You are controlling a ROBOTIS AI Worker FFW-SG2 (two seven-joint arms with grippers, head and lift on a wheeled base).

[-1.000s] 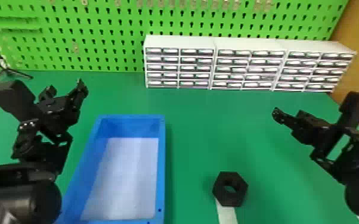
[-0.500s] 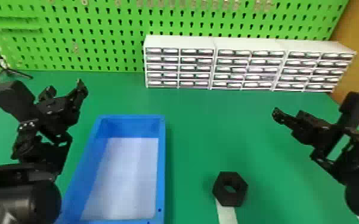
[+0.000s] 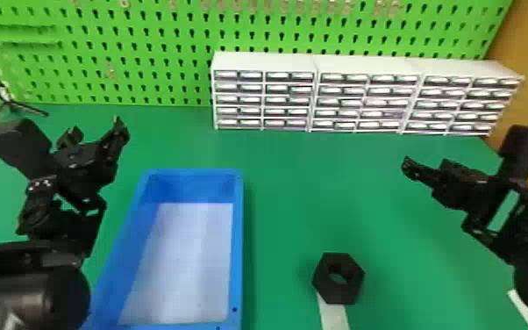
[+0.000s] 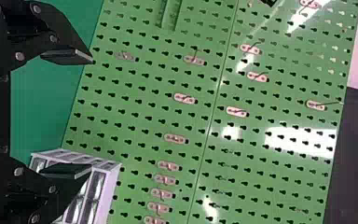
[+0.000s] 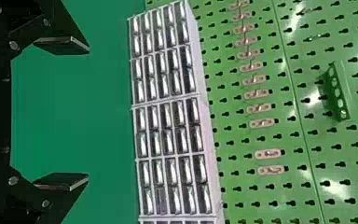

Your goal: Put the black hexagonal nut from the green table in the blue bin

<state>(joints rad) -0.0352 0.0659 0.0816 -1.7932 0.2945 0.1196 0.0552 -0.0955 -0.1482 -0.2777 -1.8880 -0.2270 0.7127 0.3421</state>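
Observation:
The black hexagonal nut [image 3: 338, 278] lies toward the front of the green table [image 3: 294, 219], at the end of a pale strip. To its left stands the blue bin [image 3: 237, 245], with a bare whitish floor. My left gripper [image 3: 96, 129] is raised beyond the bin's left side; in its wrist view the left gripper [image 4: 92, 115] is open with nothing between its fingers. Over the table's right part, behind and to the right of the nut, is my right gripper [image 3: 425, 164]. The right gripper [image 5: 89, 113] in the right wrist view has its fingers wide apart, holding nothing.
White drawer units [image 3: 315, 94] stand along the back, against a green pegboard [image 3: 144, 48]. A small black tripod [image 3: 8, 103] is at the back left. A wooden panel [image 3: 526, 57] rises at the right edge.

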